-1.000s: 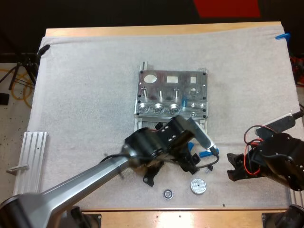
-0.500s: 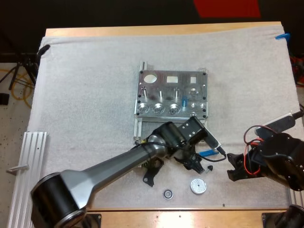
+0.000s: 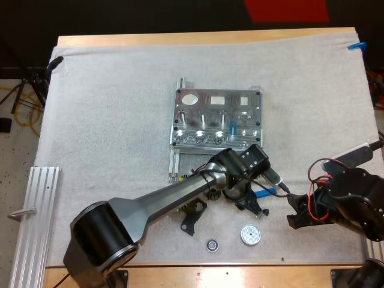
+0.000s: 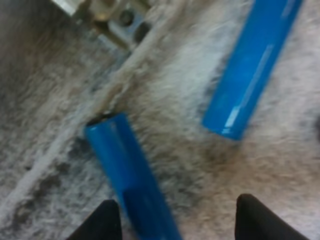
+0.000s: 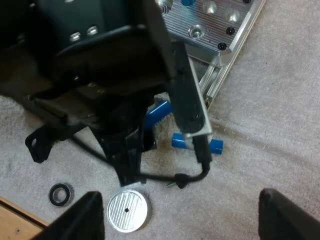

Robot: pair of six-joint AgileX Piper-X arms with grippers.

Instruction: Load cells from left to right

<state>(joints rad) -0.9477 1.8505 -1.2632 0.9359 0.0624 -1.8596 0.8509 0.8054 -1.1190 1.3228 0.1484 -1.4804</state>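
Note:
The metal fixture [image 3: 216,120] lies mid-mat with one blue cylinder [image 3: 233,127] standing in it. My left gripper [image 3: 253,206] hovers just in front of the fixture, over two blue cylinders lying on the mat. In the left wrist view its fingers [image 4: 102,222] stand apart, open; one cylinder [image 4: 132,175] runs in between them, close to one finger, and the other cylinder [image 4: 252,65] lies farther off. A cylinder [image 3: 264,193] pokes out beside the arm. My right gripper [image 3: 294,215] rests open to the right, empty, facing the left gripper and the cylinders [image 5: 197,142].
A silver round disc [image 3: 250,234], a small black ring [image 3: 212,244] and a black bracket [image 3: 192,219] lie near the front edge, under and beside my left arm. An aluminium rail [image 3: 36,204] lies at the mat's left side.
My left arm moved mainly down, bringing its gripper over the loose blue cylinders. The right arm has not moved.

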